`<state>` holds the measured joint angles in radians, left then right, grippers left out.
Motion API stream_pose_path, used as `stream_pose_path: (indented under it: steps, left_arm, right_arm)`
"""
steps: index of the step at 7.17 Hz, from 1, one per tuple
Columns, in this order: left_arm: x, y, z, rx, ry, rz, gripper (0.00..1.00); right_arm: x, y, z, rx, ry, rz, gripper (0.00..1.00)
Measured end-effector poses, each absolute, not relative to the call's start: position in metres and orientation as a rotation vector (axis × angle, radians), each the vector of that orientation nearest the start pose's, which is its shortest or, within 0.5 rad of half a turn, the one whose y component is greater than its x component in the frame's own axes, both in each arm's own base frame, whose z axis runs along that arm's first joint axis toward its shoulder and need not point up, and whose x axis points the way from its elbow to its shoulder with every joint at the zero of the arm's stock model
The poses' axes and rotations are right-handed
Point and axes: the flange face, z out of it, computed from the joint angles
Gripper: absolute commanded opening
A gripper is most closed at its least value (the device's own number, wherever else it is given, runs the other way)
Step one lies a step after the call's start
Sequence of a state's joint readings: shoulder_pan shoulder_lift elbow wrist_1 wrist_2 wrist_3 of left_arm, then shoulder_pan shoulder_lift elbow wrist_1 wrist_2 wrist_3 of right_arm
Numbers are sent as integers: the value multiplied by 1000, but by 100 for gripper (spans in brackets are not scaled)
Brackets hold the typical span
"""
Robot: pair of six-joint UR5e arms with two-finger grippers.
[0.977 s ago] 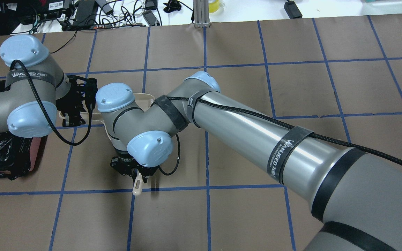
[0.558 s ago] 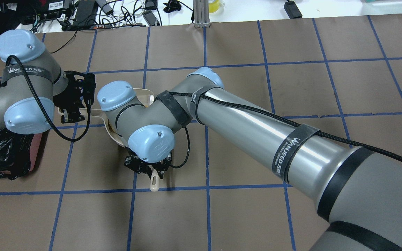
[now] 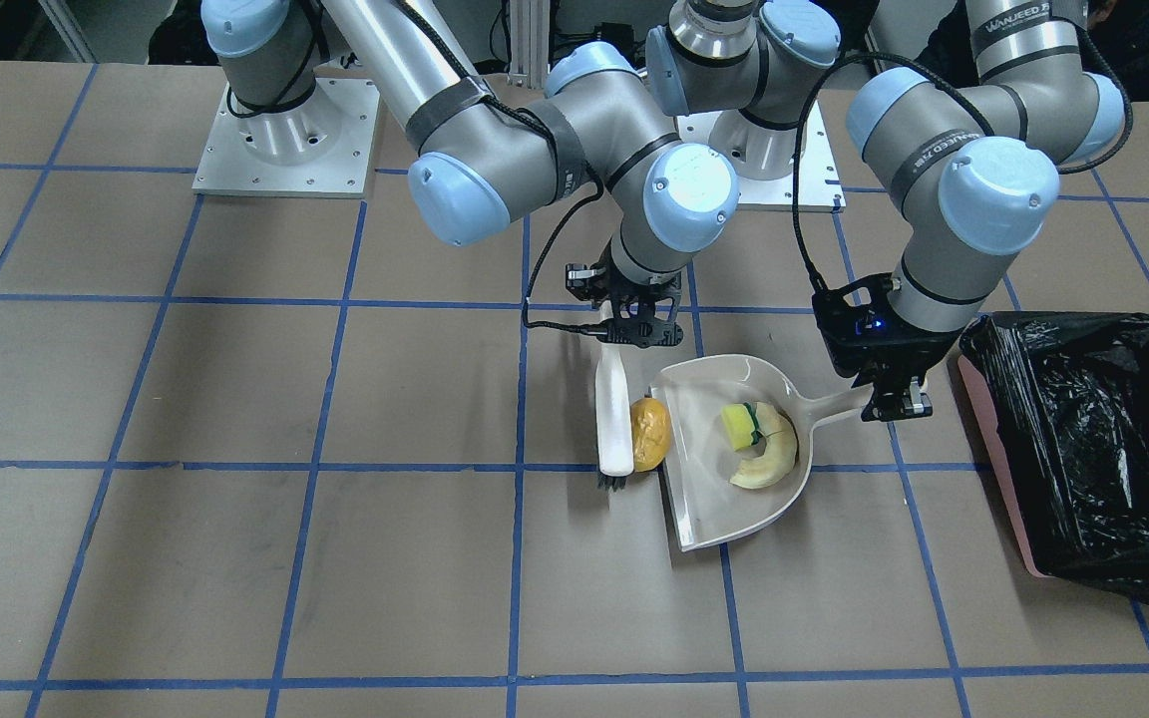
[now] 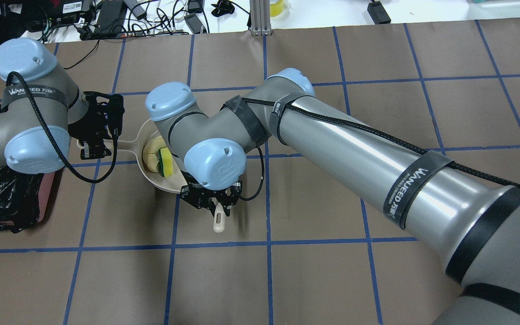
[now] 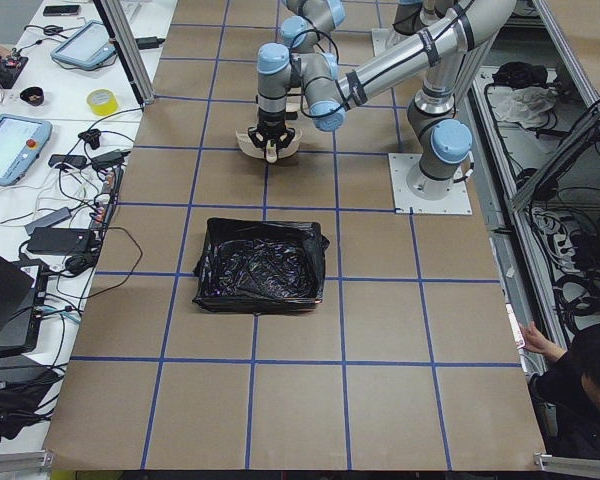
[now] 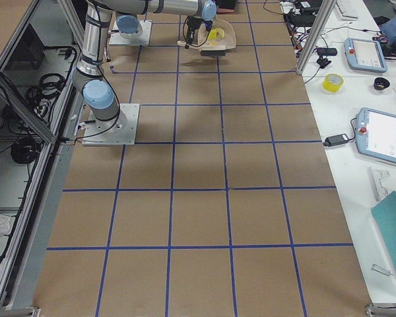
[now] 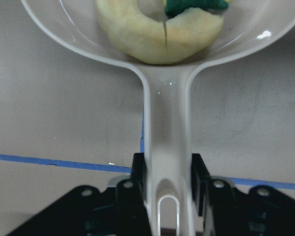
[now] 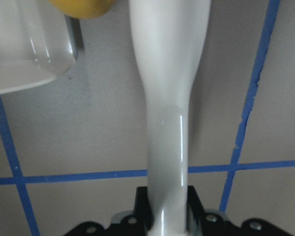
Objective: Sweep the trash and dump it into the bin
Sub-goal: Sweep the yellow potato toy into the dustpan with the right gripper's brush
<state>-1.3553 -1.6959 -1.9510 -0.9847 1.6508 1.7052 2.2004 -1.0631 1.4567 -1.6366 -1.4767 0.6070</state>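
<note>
My left gripper (image 3: 894,401) is shut on the handle of a white dustpan (image 3: 724,519) that lies on the table; it also shows in the overhead view (image 4: 94,148). A yellow-green sponge (image 3: 737,426) and a pale crescent slice (image 3: 772,461) lie in the pan. My right gripper (image 3: 634,327) is shut on the handle of a white brush (image 3: 614,419). A golden-brown potato piece (image 3: 649,435) sits between the brush and the pan's mouth. The pink bin (image 3: 983,439) with a black bag (image 3: 1083,439) stands beyond the left gripper. The left wrist view shows the pan handle (image 7: 164,147) between the fingers.
The brown paper table (image 3: 235,558) has blue tape grid lines. Both arm bases (image 3: 285,140) stand at the robot's edge. Cables and electronics (image 4: 106,18) lie beyond the far edge.
My right arm has swung to the overhead view's right and a little farther away with the brush, uncovering the sponge and slice in the pan. The left gripper and dustpan hardly moved.
</note>
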Motion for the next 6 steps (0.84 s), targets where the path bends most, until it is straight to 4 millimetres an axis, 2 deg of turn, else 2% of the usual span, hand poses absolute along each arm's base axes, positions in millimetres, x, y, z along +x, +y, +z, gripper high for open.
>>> stream_pose_path:
  steps: [1, 3, 6]
  left_arm:
    - [-11, -519, 303, 2045, 2242, 21, 0]
    - [7, -520, 301, 2033, 2287, -21, 0]
    - [12, -523, 286, 2076, 2297, -17, 0]
  right_arm:
    - [477, -427, 260, -17, 3209, 543, 4]
    - [464, -424, 250, 14, 3216, 590, 4]
    - [465, -413, 231, 181, 3184, 656, 3]
